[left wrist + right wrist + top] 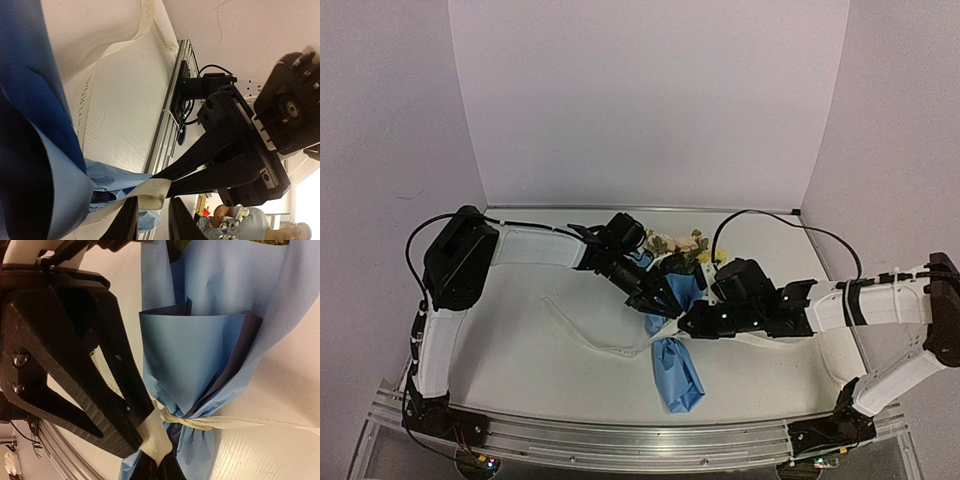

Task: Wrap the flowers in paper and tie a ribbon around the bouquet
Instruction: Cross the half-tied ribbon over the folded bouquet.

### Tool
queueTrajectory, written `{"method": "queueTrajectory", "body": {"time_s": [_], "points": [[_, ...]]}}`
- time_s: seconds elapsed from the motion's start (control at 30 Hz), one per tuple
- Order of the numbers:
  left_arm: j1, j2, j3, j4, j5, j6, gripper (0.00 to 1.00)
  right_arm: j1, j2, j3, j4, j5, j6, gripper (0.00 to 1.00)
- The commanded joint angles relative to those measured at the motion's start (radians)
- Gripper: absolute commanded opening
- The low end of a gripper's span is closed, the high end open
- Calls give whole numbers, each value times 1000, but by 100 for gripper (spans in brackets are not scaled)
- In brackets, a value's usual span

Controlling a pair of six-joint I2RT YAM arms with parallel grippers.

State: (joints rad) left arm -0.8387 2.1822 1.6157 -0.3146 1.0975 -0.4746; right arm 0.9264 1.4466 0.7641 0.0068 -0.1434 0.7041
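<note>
**Both my pincers at the bouquet's tied waist, mid-table**

Nearest my bases, the twisted tail of the paper (677,375) lies on the table (520,370), pointing back at me. Just beyond it the ribbon (200,421) cinches the paper into a narrow waist, and one long end trails off to my left across the table. My right pincer (159,471) is pressed together on a flat bit of ribbon right at that waist. My left pincer (153,207) meets it there from the other side. Its jaws are a little apart with the same bit of ribbon between them, and I cannot tell whether its pads touch it. Past both, the paper flares into a cone, light blue outside and darker within. The flowers (678,243) poke out at its far end.
</note>
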Motion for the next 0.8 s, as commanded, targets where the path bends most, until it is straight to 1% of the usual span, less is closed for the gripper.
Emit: {"method": "queueTrajectory", "body": {"time_s": [0.0,0.17,0.33,0.47,0.57,0.63,0.77], "points": [[22,-47,13,20,-9,5,26,-1,-68,46,-106,96,-21,0],[30,-65,7,14,-11,26,27,-1,-103,43,-164,131,-39,0],[31,-102,-39,5,-38,63,34,-1,-104,88,-267,139,-68,0],[30,-108,-41,-57,-84,117,34,-1,-94,112,-340,137,-84,0],[28,-95,-23,-60,-99,109,31,-2,-82,108,-365,163,-71,0],[21,-84,-9,-45,-90,88,27,-2,-76,101,-377,193,-53,0],[6,-63,-15,-14,-84,51,18,-3,-58,94,-385,194,-36,0]]}}
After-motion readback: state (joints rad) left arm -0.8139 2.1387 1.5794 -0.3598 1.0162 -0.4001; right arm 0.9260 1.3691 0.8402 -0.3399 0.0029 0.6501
